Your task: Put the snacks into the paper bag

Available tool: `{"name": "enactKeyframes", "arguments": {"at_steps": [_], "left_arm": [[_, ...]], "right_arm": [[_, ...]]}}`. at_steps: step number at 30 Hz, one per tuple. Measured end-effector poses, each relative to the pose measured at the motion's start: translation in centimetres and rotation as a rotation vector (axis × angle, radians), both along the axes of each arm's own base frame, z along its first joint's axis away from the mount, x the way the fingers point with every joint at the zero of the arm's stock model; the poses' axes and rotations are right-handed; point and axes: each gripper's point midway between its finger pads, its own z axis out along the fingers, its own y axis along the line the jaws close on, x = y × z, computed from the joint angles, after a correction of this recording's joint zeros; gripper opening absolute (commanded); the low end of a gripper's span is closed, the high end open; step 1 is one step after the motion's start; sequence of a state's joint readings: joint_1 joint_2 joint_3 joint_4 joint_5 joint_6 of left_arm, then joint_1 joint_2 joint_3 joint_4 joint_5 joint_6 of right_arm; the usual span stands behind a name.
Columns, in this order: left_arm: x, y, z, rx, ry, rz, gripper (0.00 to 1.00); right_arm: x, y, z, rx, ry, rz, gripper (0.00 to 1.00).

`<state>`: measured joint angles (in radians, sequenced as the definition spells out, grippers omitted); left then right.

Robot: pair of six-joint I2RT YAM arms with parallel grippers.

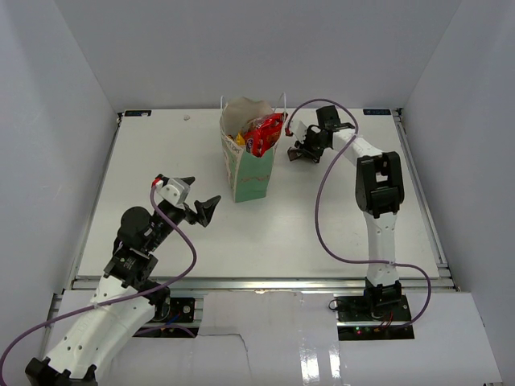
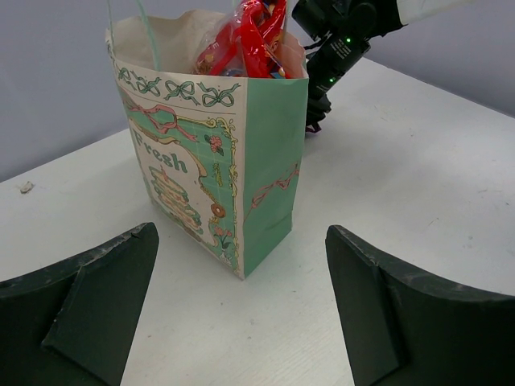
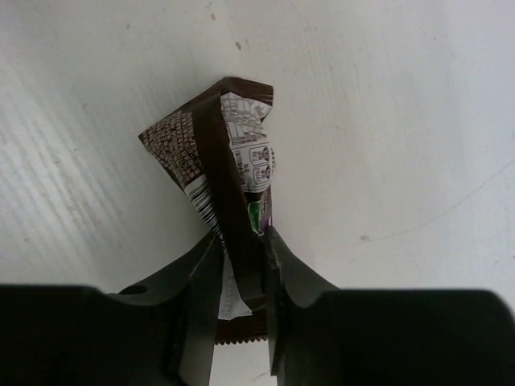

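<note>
The paper bag (image 1: 249, 165) stands upright at the middle back of the table, mint green with a printed front (image 2: 181, 153). A red-orange packet (image 1: 264, 133) sticks out of its open top (image 2: 245, 40). My right gripper (image 3: 241, 241) is low over the table just right of the bag (image 1: 299, 153), shut on a dark brown bar (image 3: 217, 153). The bar is pinched on edge between the jaws and its far end points away over the white surface. My left gripper (image 1: 205, 211) stands open and empty in front of the bag, its dark fingers (image 2: 88, 297) wide apart.
The right arm's purple cable (image 1: 322, 193) loops over the table right of the bag. White walls enclose the table (image 1: 161, 161) on three sides. A small speck (image 2: 26, 186) lies on the surface left of the bag.
</note>
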<state>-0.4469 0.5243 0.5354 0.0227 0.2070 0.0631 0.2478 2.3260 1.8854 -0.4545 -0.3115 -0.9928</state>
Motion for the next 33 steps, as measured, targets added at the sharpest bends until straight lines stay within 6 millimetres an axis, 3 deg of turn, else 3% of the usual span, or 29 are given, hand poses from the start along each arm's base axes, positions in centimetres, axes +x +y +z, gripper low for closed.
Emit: {"name": "enactKeyframes", "arguments": {"at_steps": [4,9,12,17,20,26,29,33], "left_arm": [[-0.1,0.0,0.2,-0.003,-0.006,-0.003,0.96],[-0.3,-0.1,0.3,-0.007,-0.008,-0.012,0.96],[-0.4,-0.1,0.4,-0.012,-0.009,-0.017,0.96],[-0.7,-0.1,0.8,-0.020,-0.020,-0.024,0.96],[-0.8,-0.2,0.8,-0.020,-0.021,-0.028,0.96],[-0.9,-0.2,0.9,-0.021,-0.025,-0.031,0.96],[-0.9,-0.2,0.9,-0.021,-0.025,-0.031,0.96],[-0.9,-0.2,0.9,-0.021,-0.025,-0.030,0.96]], "right_arm": [[-2.3,-0.7,0.6,0.056,0.077,-0.049,0.21],[-5.9,-1.5,3.6,0.182,0.170,-0.122,0.14],[-8.8,-1.6,7.0,0.297,0.230,-0.169,0.08],[-13.1,-0.6,14.4,0.505,0.285,-0.197,0.08],[-15.5,0.6,19.2,0.624,0.307,-0.178,0.08],[-19.2,3.1,26.6,0.767,0.314,-0.088,0.08],[-20.2,5.5,30.3,0.805,0.294,-0.010,0.08],[-21.6,11.0,34.9,0.829,0.245,0.140,0.08]]}}
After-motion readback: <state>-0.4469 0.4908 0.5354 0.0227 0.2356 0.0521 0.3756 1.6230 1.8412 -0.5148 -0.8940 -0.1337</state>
